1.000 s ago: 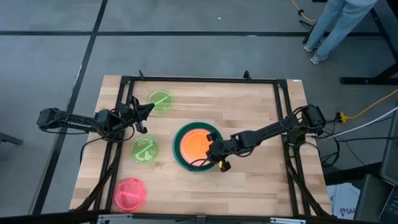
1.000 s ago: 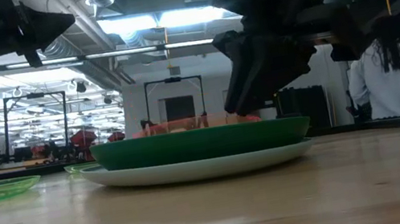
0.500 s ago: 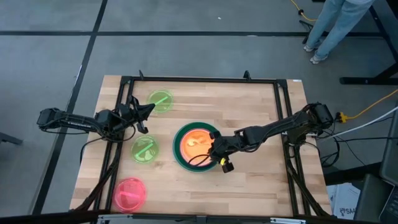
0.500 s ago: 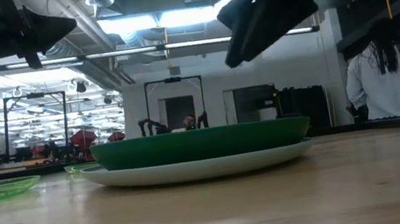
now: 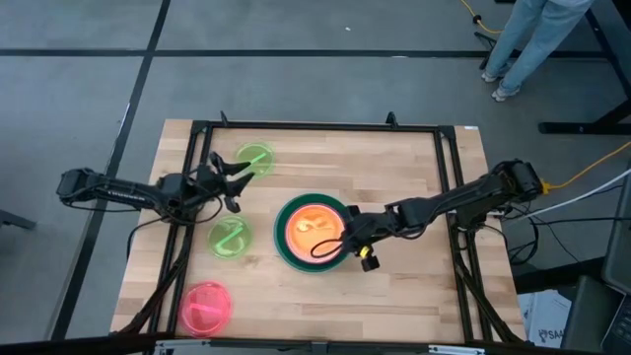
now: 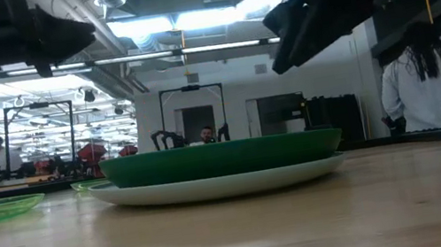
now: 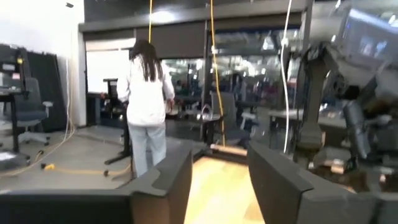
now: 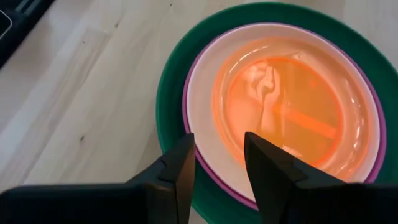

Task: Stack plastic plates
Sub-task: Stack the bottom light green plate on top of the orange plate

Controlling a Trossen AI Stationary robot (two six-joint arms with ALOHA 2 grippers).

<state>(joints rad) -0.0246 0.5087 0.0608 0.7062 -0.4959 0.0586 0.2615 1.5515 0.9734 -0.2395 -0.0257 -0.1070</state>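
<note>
Wooden worktop (image 5: 394,168): we count central stack (image 5: 314,231) built — dark green plate (image 8: 168,106), magenta, cream, orange plate (image 8: 292,112) on top. Right end effector (image 8: 217,165) open, empty, over stack's rim. Left end effector (image 7: 217,174) open near far lime plate (image 5: 255,159). We judge three remain: two lime (image 5: 231,237), one pink (image 5: 206,307), near left.

Even overhead light is falling on the bench (image 5: 394,286), shadows faint. Ceiling strips (image 6: 185,20) are flaring white in the low view. Orange plate (image 8: 289,109) is showing glare patches. Left wrist view is smearing with blur.

R gripper (image 5: 347,246) off orange plate (image 5: 312,226).
</note>
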